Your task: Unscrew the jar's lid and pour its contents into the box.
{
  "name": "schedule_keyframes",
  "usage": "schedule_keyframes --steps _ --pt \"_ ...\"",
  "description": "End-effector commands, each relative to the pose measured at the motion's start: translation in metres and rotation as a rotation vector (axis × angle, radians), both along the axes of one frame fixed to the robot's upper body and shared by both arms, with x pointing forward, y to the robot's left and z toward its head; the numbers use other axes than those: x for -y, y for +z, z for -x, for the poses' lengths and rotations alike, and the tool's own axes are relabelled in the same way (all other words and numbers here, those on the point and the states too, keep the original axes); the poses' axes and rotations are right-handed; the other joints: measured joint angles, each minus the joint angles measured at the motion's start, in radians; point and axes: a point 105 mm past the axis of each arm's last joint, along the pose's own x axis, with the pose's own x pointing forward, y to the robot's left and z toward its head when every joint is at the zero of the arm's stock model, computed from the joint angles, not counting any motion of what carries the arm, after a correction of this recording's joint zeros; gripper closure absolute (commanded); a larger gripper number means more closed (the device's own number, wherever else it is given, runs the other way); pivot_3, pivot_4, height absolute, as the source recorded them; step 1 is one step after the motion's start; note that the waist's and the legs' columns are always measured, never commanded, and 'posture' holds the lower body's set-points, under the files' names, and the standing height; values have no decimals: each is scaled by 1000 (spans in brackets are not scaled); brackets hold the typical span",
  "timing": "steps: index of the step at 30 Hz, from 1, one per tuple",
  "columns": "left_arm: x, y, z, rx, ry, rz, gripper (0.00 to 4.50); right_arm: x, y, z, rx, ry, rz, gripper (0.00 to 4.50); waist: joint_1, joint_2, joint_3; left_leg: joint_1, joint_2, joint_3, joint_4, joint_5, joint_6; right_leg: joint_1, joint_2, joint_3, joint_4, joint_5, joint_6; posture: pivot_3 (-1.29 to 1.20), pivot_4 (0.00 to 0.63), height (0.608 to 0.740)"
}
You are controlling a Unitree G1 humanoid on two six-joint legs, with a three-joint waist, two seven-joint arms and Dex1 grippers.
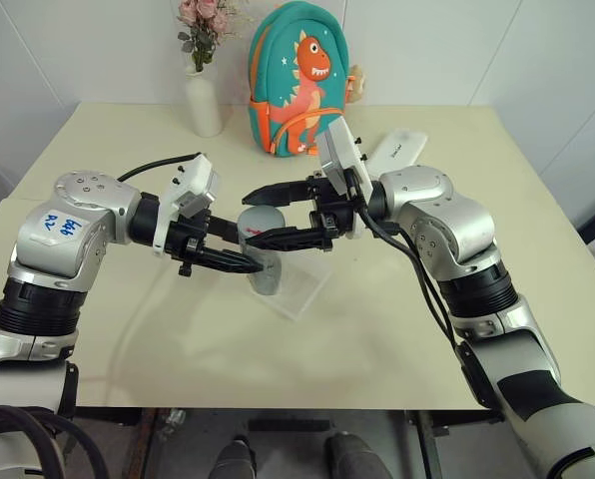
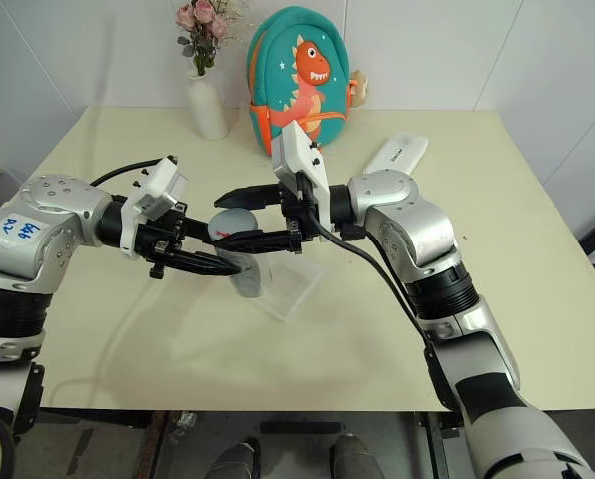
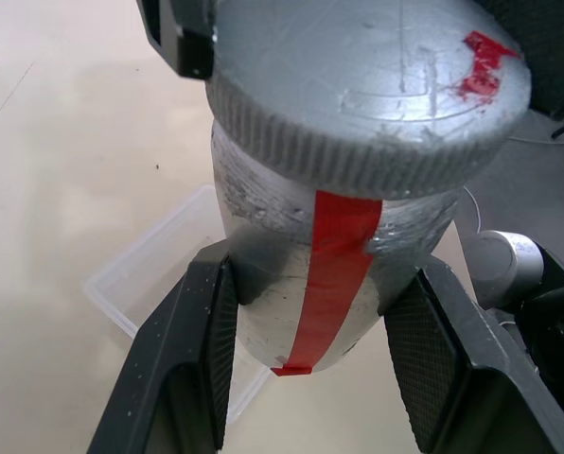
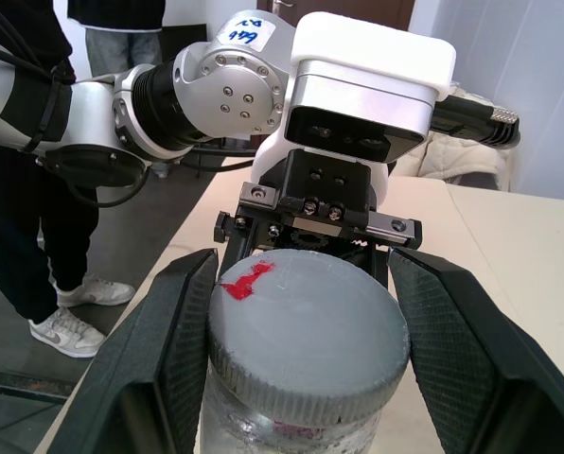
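Observation:
The jar (image 1: 265, 269), a silvery cylinder with a red strip down its side, hangs upright just above the table, over the clear box (image 1: 305, 289). My left gripper (image 1: 244, 261) comes in from the left and is shut on the jar's body (image 3: 301, 293). The grey lid (image 4: 301, 331) with a red mark sits on the jar's top. My right gripper (image 1: 264, 218) reaches in from the right and is shut on the lid, one finger on each side of its rim. The contents are hidden inside the jar.
A white vase (image 1: 205, 100) with flowers and a teal dinosaur backpack (image 1: 299, 80) stand at the table's far edge. A white oblong case (image 1: 397, 150) lies behind my right arm. A person (image 4: 36, 189) stands beside the table.

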Motion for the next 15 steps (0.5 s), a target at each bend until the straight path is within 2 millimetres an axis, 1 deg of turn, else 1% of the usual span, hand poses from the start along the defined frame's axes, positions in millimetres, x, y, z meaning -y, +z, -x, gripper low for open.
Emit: schedule_keyframes --steps 1,5,9,15 --pt "6 -12 11 -51 -76 -28 2610 11 38 -5 170 -96 -91 1937 -2 0 0 0 0 0 0 0 0 0 0 0 0 0 0 0 150 740" --pt "9 -12 11 -40 -68 -15 2610 11 39 -6 161 -132 -108 1937 -8 0 0 0 0 0 0 0 0 0 0 0 0 0 0 0 150 740" --pt "9 -13 13 -49 -69 -11 2610 11 38 -3 137 -151 -124 1937 -10 0 0 0 0 0 0 0 0 0 0 0 1 0 0 0 150 740" --pt "9 -15 13 -49 -63 -13 2610 11 37 -4 129 -201 -132 1937 -10 0 0 0 0 0 1 0 0 0 0 0 1 0 0 0 150 740"
